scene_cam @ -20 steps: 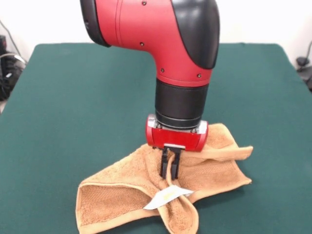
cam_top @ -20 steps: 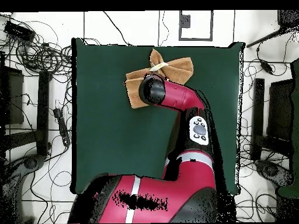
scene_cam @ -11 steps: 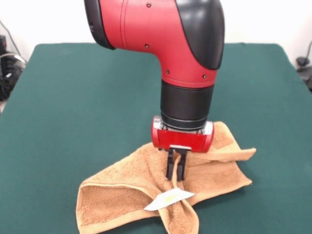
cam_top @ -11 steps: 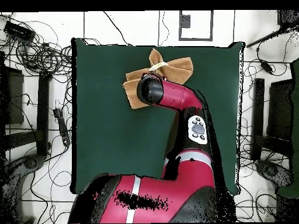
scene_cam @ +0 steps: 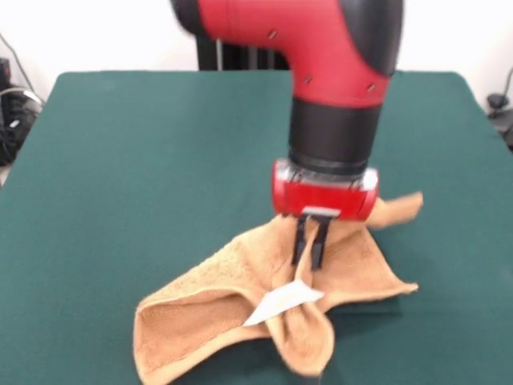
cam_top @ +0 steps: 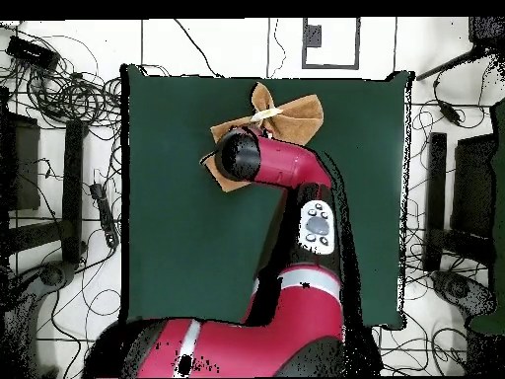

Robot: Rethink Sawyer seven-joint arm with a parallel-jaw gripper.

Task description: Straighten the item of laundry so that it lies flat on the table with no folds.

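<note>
The item of laundry (scene_cam: 216, 301) is an orange-tan towel bunched near the front edge of the green table (scene_cam: 144, 160), pinched up in its middle, with a white tag (scene_cam: 280, 303) showing. My gripper (scene_cam: 309, 258) is shut on a raised fold of the towel and lifts it slightly. One corner (scene_cam: 401, 207) trails to the right behind the gripper. In the overhead view the towel (cam_top: 291, 113) lies near the table's far edge, and the arm (cam_top: 266, 163) covers part of it and the gripper.
Cables and equipment (cam_top: 59, 89) lie on the floor around the table (cam_top: 178, 217). A dark stand (scene_cam: 240, 56) shows behind the arm at the table's far side.
The gripper has moved to the right and upward with the towel's fold in it. The towel's middle has been pulled up and its right corner has shifted.
</note>
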